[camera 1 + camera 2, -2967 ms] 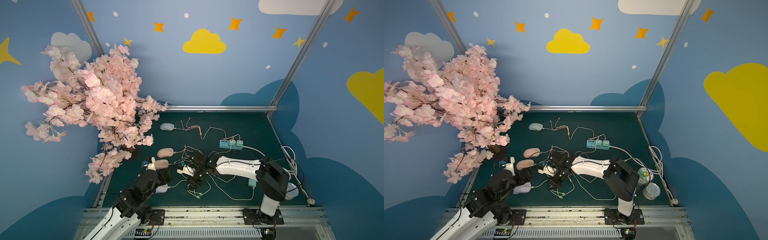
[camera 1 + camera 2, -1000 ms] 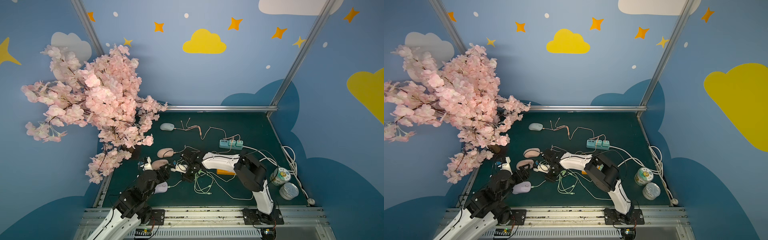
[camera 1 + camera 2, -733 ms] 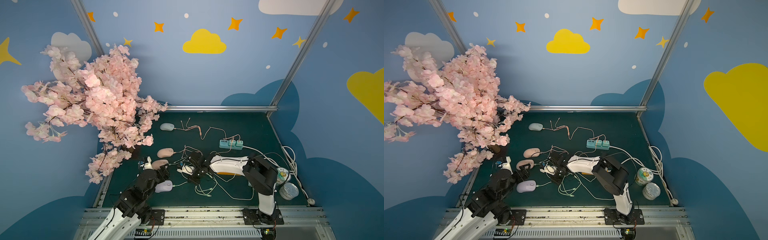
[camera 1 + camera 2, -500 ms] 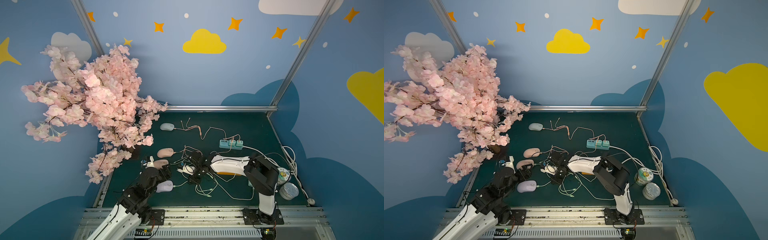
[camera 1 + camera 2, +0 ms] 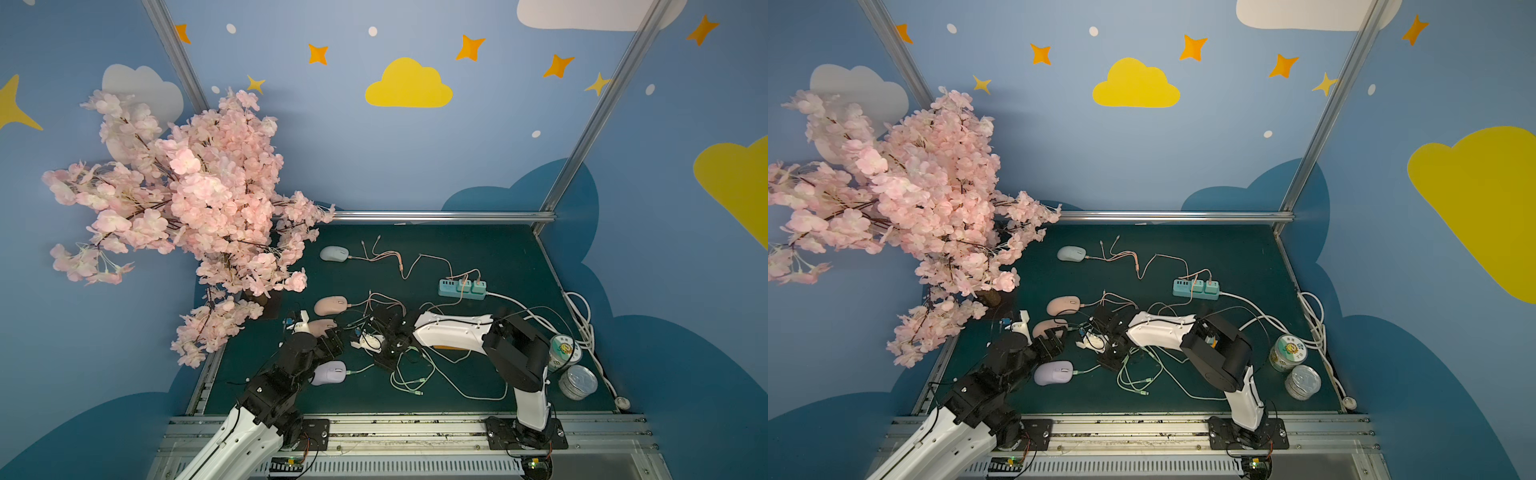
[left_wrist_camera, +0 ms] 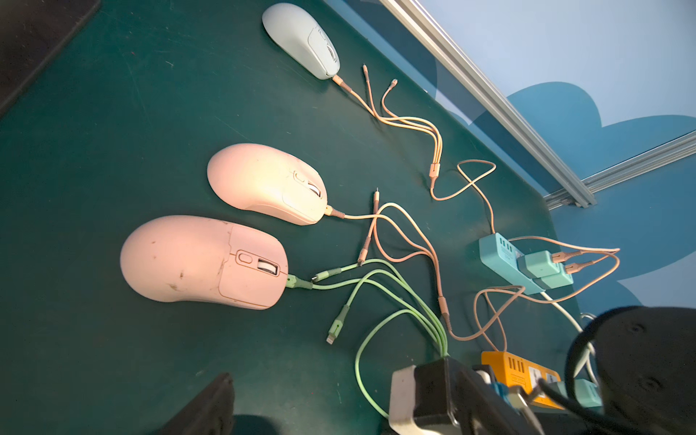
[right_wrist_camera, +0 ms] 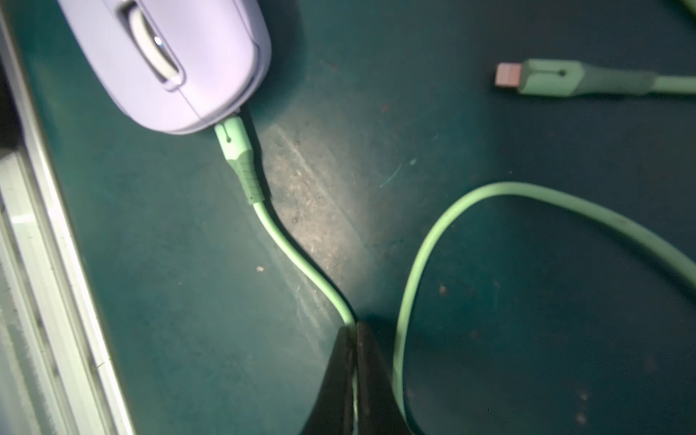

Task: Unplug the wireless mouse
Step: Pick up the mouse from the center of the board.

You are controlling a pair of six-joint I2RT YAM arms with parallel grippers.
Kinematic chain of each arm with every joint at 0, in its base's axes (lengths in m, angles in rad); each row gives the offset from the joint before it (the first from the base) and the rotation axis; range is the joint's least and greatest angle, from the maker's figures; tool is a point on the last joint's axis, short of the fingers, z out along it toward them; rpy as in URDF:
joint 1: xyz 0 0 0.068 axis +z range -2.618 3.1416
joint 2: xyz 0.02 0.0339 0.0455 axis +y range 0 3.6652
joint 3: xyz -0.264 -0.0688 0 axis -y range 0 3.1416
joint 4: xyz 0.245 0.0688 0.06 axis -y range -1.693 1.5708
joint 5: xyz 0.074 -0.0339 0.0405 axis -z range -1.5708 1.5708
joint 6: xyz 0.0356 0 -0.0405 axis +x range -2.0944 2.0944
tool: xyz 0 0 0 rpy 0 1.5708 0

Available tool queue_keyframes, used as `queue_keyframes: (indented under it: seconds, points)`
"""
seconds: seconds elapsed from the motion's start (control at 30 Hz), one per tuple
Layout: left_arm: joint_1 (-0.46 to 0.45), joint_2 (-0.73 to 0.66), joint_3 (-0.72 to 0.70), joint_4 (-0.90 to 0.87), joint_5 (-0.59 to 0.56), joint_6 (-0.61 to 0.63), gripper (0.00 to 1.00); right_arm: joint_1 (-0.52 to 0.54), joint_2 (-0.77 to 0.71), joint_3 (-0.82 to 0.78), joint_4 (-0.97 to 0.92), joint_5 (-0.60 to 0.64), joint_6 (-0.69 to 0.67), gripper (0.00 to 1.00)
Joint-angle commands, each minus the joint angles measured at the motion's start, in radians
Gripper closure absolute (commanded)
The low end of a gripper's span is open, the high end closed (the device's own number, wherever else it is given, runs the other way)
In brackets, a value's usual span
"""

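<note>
In a top view the lilac mouse (image 5: pixel 330 372) lies at about 9 o'clock from the right gripper (image 5: pixel 383 362). Its long axis runs 9-to-3, plug end facing that claw, which pinches the green cable (image 7: pixel 301 263). The left gripper (image 5: pixel 331 341), spread and empty, hovers at the mouse's 12.

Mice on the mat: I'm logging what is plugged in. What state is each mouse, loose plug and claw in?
lilac mouse, plugged in.
green lead, in lilac mouse.
nearer pink mouse, plugged in.
farther pink mouse, plugged in.
pale blue mouse, plugged in.
spare green plug, unplugged, lying loose.
right claw, shut on green lead.
left claw, open.
</note>
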Motion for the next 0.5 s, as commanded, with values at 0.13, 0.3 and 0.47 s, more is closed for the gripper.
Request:
queue_keyframes:
  seconds: [0.13, 0.3, 0.47]
  points:
    - [0.053, -0.015, 0.034, -0.012, 0.047, 0.047, 0.09, 0.049, 0.028, -0.043, -0.141, 0.105, -0.008, 0.55]
    - [0.084, -0.025, 0.044, -0.025, 0.072, 0.059, 0.09, 0.065, 0.061, -0.009, -0.198, 0.188, -0.002, 0.68]
    - [0.106, -0.038, 0.053, -0.029, 0.091, 0.063, 0.09, 0.065, 0.107, 0.037, -0.288, 0.291, 0.025, 0.66]
